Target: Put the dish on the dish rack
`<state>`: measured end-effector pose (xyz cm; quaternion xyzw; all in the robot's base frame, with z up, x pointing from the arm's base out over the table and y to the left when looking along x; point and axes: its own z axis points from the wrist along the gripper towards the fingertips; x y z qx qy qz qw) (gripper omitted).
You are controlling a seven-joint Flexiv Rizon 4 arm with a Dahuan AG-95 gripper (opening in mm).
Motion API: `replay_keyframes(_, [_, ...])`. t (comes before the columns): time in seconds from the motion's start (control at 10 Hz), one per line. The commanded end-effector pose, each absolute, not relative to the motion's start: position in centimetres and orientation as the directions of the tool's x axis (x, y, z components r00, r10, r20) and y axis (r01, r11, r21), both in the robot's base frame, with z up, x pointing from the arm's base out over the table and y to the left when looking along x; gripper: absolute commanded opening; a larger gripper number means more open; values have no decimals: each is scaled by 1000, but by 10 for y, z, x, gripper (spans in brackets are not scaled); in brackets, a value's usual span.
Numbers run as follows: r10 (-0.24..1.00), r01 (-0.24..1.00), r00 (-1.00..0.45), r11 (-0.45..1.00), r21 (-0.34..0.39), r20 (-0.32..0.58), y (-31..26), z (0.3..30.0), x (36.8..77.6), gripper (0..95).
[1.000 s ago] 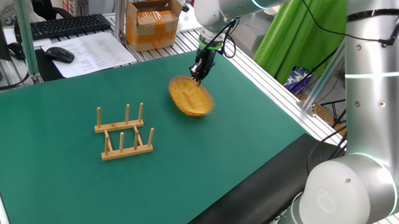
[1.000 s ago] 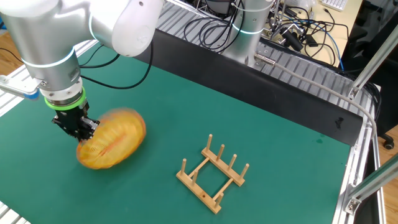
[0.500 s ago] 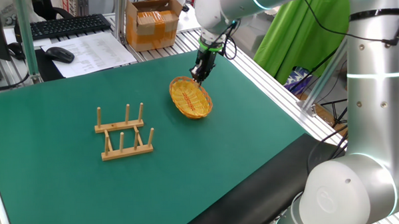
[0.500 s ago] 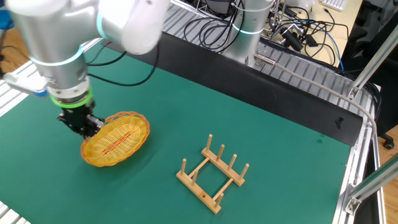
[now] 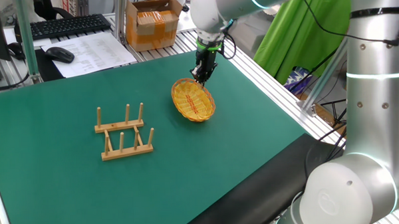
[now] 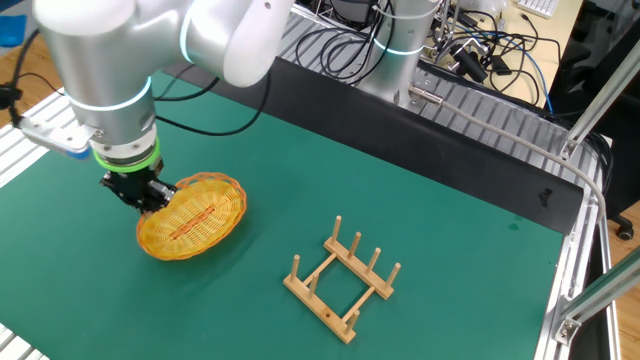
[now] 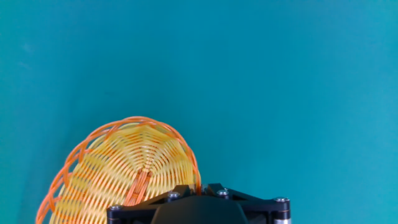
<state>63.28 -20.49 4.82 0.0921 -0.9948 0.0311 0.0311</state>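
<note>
The dish (image 5: pixel 194 101) is an oval yellow-orange wicker basket with a reddish streak across its middle. It hangs tilted, just above the green mat. My gripper (image 5: pixel 200 77) is shut on the dish's far rim, seen from the other side with the gripper (image 6: pixel 152 196) at the dish's (image 6: pixel 192 217) left edge. In the hand view the dish (image 7: pixel 118 171) fills the lower left, its rim pinched at my gripper (image 7: pixel 199 189). The dish rack (image 5: pixel 124 133) is light wood with upright pegs and stands to the left, apart from the dish. The dish rack (image 6: pixel 343 277) holds nothing.
The green mat (image 5: pixel 69 190) covers the table. Behind it stand a cardboard box (image 5: pixel 152 24), a keyboard (image 5: pixel 67 25) and a mouse (image 5: pixel 59 54). Aluminium rails (image 5: pixel 278 82) run along the right edge. Cables (image 6: pixel 460 55) lie beyond the far side.
My gripper has closed fully on the dish's rim. The dish has swung from blurred motion to a steadier tilt and has shifted slightly toward the rack.
</note>
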Motion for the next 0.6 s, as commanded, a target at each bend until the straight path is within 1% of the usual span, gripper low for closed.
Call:
replay_keyframes(0.1, [-132, -137, -987, 989, -49, 88, -207, 52, 630, 0])
replay_keyframes(0.4, [-65, -71, -991, 996, -49, 114, -206, 58, 621, 0])
replay_keyframes(0.6, [-31, -37, -993, 998, -51, 115, -205, 61, 612, 0])
